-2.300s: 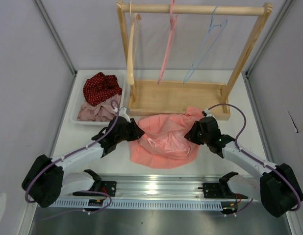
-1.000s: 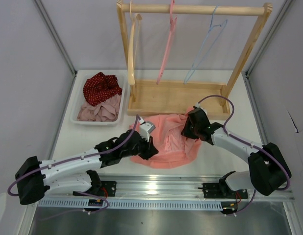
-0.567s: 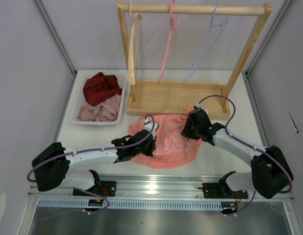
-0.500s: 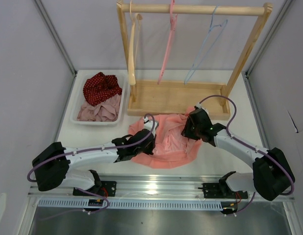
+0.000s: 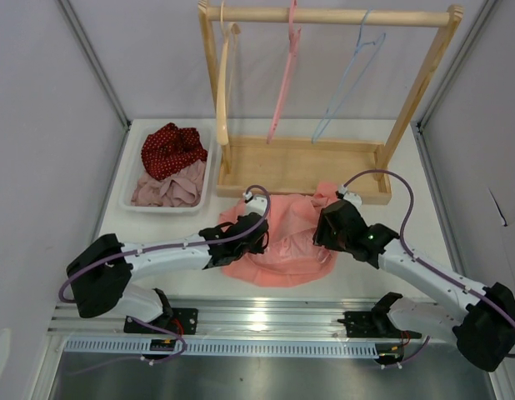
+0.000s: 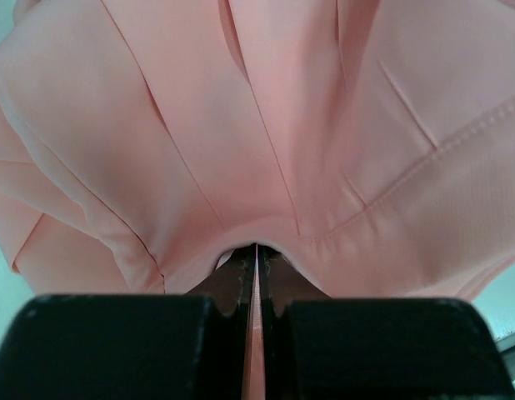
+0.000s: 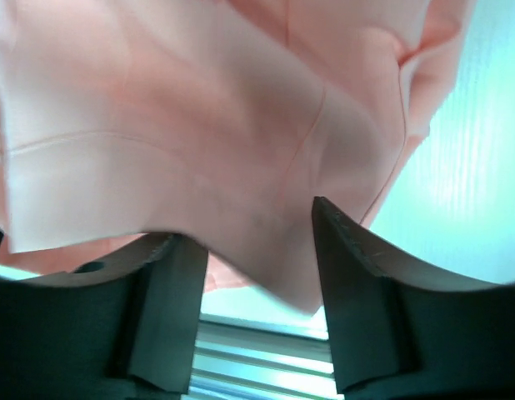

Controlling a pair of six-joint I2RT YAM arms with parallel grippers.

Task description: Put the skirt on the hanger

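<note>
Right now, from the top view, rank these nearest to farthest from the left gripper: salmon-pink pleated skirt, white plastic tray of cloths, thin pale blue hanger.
1. Skirt, pinched in the left gripper.
2. Tray, back left.
3. Hanger, on the rail, back right.

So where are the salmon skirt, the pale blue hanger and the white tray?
skirt (image 5: pixel 287 246): top view, middle of the spread fabric.
hanger (image 5: pixel 347 83): top view, slim frame below the hook.
tray (image 5: pixel 166 209): top view, its near rim.
</note>
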